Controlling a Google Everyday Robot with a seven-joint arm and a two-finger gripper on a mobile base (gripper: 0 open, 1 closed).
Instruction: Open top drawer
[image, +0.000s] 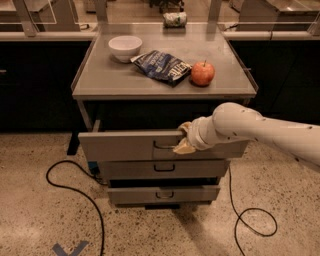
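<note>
The top drawer (120, 146) is a wide grey metal drawer under the table top, pulled part-way out toward the camera. Its dark wire handle (162, 146) sits at the centre of the front panel. My gripper (183, 143) is at the drawer's front, right beside the handle and over the top edge of the panel. The white arm (250, 127) reaches in from the right. Two narrower grey drawer fronts lie below: the middle one (164, 169) and the bottom one (164, 194).
On the grey table top (105, 80) stand a white bowl (125, 47), a dark chip bag (162, 66) and a red apple (202, 73). A can (175, 19) lies at the back edge of the table top. Black cables (75, 192) loop on the speckled floor left and right.
</note>
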